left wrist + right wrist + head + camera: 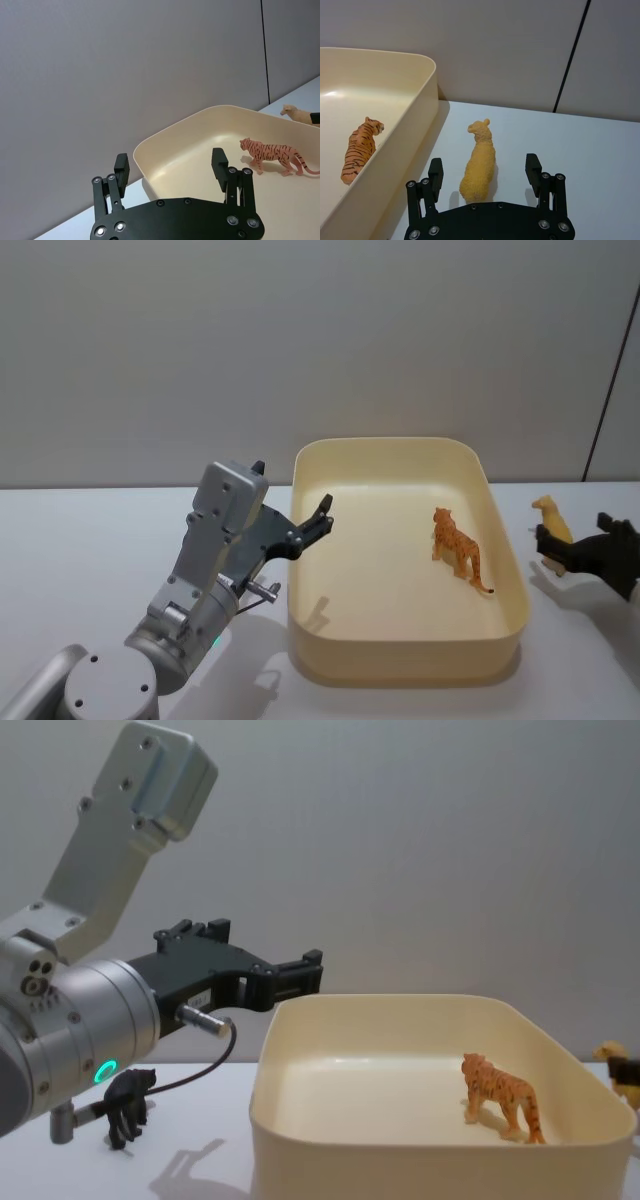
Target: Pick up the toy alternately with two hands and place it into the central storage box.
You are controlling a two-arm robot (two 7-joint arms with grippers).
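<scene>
Chest view gives us a black animal figure (128, 1098) standing on the table (100, 530), left of the storage box (400, 660). Our left gripper (170, 165) hovers empty and spread wide above the box's left rim. A tiger (455, 543) stands inside. Beyond the right wall, the right gripper (485, 166) straddles a yellow toy (477, 150) with its jaws wide.

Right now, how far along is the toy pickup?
Done: the tiger figure stands in the cream tub. In hand: the right gripper, open, straddles the yellow alpaca-like figure right of the tub, ungripped. To do: that one plus the black animal figure left of the tub; left gripper open above the tub's left rim.
</scene>
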